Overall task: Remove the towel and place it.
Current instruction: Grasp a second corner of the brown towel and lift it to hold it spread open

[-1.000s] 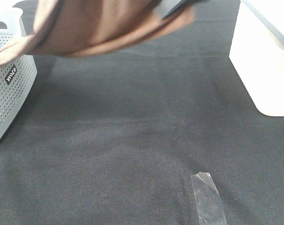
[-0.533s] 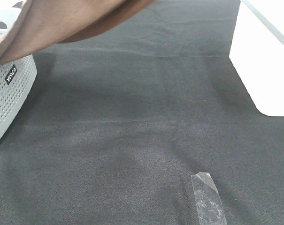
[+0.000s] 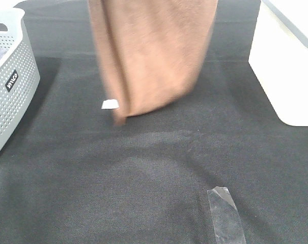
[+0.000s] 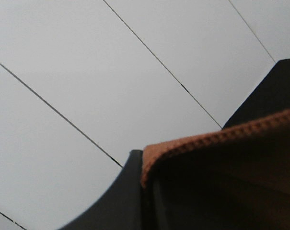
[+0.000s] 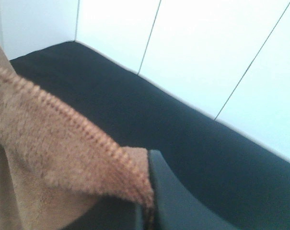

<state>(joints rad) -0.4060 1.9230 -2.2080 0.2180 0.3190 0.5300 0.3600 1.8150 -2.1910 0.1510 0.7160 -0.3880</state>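
Note:
The brown plush towel hangs down from above the top edge of the exterior high view, over the back middle of the black table cloth. Its small white tag shows at the lower left corner. Both grippers are out of that view, above the frame. In the left wrist view my left gripper is shut on the towel's stitched hem. In the right wrist view my right gripper is shut on a hemmed corner of the towel.
A white perforated basket with something light grey inside stands at the left edge. A white box stands at the right edge. A strip of clear tape lies on the cloth near the front.
The towel has swung from the upper left, over the basket, to the middle. It now hangs straight down with its tag showing.

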